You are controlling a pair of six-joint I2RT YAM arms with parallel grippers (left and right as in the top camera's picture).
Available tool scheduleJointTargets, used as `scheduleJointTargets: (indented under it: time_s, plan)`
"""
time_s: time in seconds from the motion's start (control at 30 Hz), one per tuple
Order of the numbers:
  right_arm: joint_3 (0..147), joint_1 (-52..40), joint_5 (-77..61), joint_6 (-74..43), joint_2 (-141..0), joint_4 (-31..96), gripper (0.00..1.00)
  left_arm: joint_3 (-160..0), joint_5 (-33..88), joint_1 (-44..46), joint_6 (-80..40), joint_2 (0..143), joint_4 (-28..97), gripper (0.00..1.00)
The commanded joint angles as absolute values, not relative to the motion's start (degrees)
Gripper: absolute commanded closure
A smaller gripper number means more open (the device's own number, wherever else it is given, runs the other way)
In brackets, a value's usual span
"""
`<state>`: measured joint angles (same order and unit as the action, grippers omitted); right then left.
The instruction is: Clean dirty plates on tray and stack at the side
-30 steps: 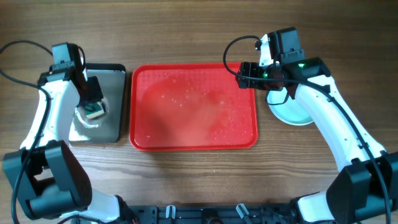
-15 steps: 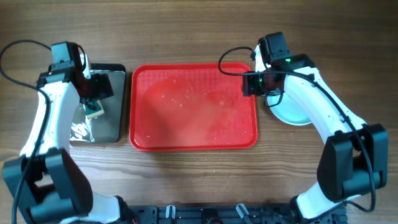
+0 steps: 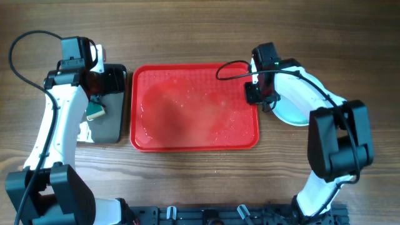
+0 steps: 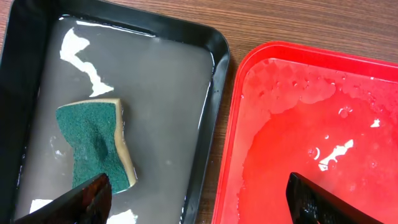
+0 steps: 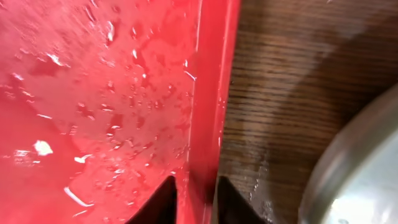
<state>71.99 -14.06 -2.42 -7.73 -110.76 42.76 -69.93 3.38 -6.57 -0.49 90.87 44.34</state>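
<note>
Clearly, our right gripper (image 5: 196,199) had its fingers pinched on the right rim of the wet red tray (image 3: 187,112), one inside and one outside. The plates (image 3: 299,107) sat stacked just right of it. Our left gripper (image 4: 199,202) hung with fingers spread wide over the dark tray (image 4: 214,93), where a green sponge (image 4: 96,146) lay in cloudy water.

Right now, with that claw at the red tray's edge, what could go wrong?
The right gripper straddles the rim of the tray; lifting by that one edge could slop the pooled water onto the table. The plates sit close beside it, so a sideways swing might knock them.
</note>
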Motion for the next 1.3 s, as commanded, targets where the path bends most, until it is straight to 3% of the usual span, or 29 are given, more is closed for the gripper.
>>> scheduleJointTargets:
  time_s: [0.0, 0.67, 0.7, 0.8, 0.83, 0.9, 1.13, 1.27]
  plan:
    - [71.5, -14.2, -1.1, -7.7, -112.7, 42.9, 0.96, -70.7, 4.5, -6.5, -0.4, 90.5, 44.4, 0.13]
    - [71.8, -13.9, -2.0, -19.9, -112.6, 49.6, 0.96, -70.7, 4.5, -6.5, -0.4, 90.5, 44.4, 0.13]
    - [72.5, -13.8, -1.9, -19.7, -112.2, 50.2, 0.92, -70.7, 4.5, -6.5, -0.4, 90.5, 44.3, 0.12]
    - [76.9, -13.6, -2.0, -19.2, -110.4, 53.4, 0.65, -70.7, 4.5, -6.5, -0.4, 90.5, 44.4, 0.11]
    - [79.2, -13.6, -1.9, -17.9, -109.0, 55.2, 0.58, -70.7, 4.5, -6.5, -0.4, 90.5, 44.4, 0.01]
    - [82.9, -13.5, -1.9, -16.6, -106.0, 58.0, 0.46, -70.7, 4.5, -6.5, -0.4, 90.5, 44.4, 0.0]
    - [88.9, -13.5, -1.9, -16.7, -95.3, 56.1, 0.41, -70.7, 4.5, -6.5, -0.4, 90.5, 44.5, 0.0]
    - [88.9, -13.5, -1.9, -18.4, -86.7, 48.6, 0.29, -70.7, 4.5, -6.5, -0.4, 90.5, 44.5, 0.0]
